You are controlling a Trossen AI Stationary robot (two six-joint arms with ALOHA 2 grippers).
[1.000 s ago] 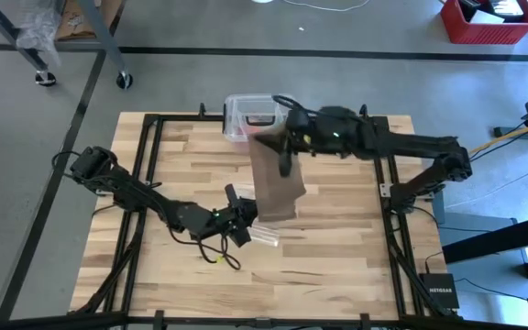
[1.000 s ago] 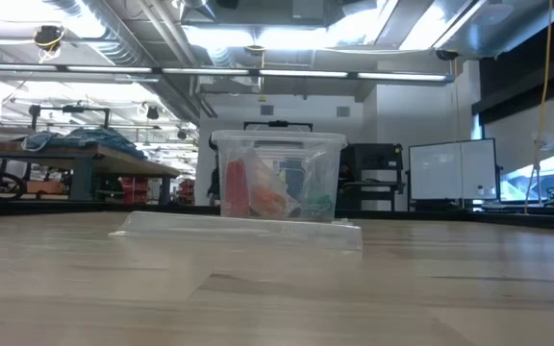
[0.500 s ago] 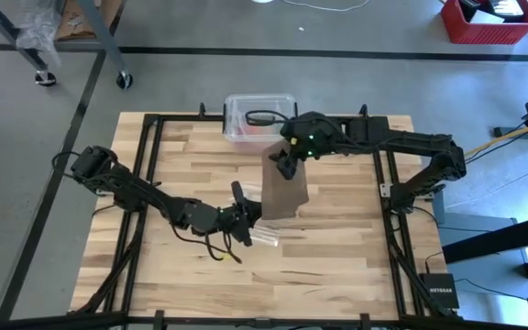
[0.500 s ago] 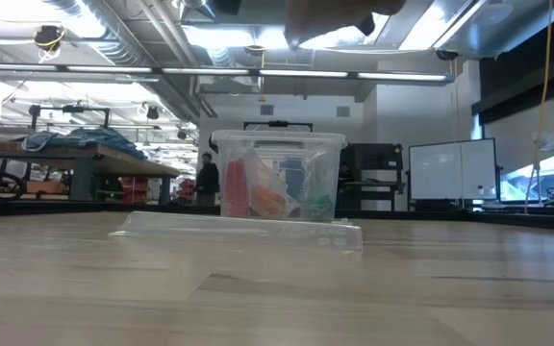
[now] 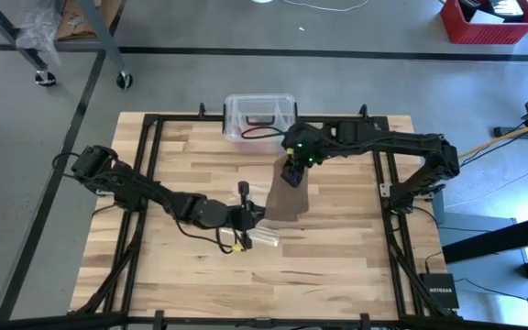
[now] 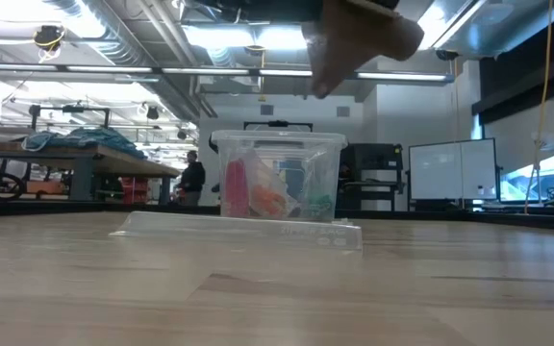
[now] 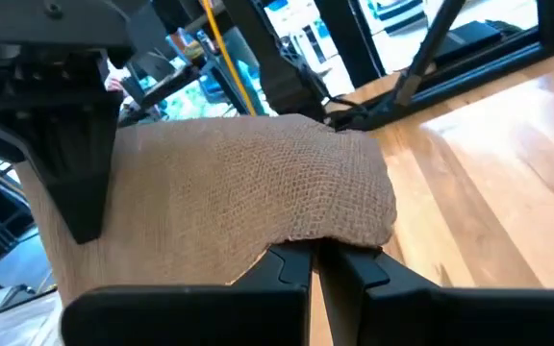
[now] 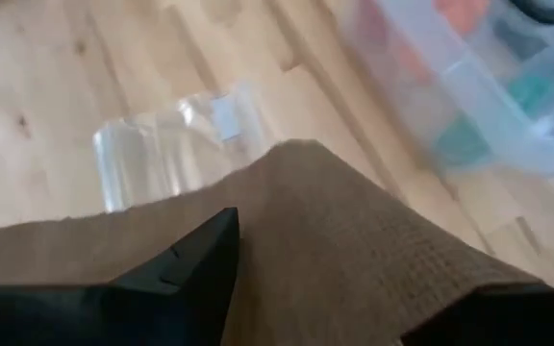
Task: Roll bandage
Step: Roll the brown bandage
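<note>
Near the counter's (image 5: pixel 337 247) middle, the bandage (image 5: pixel 285 194) hangs as a brown strip between both arms, lifted off the wood but slack, not taut or flat for rolling. Its lower end, toward seven o'clock, sits in the left hand (image 7: pixel 313 261), whose fingers are pressed together on the fabric's edge. Its upper end, toward twelve o'clock, lies across the right hand (image 5: pixel 291 171), whose fingers are spread with the cloth draped between them rather than pinched. At twelve o'clock stands the clear plastic box (image 5: pixel 259 116); a clear plastic bag (image 5: pixel 266 235) lies under the strip's lower end.
</note>
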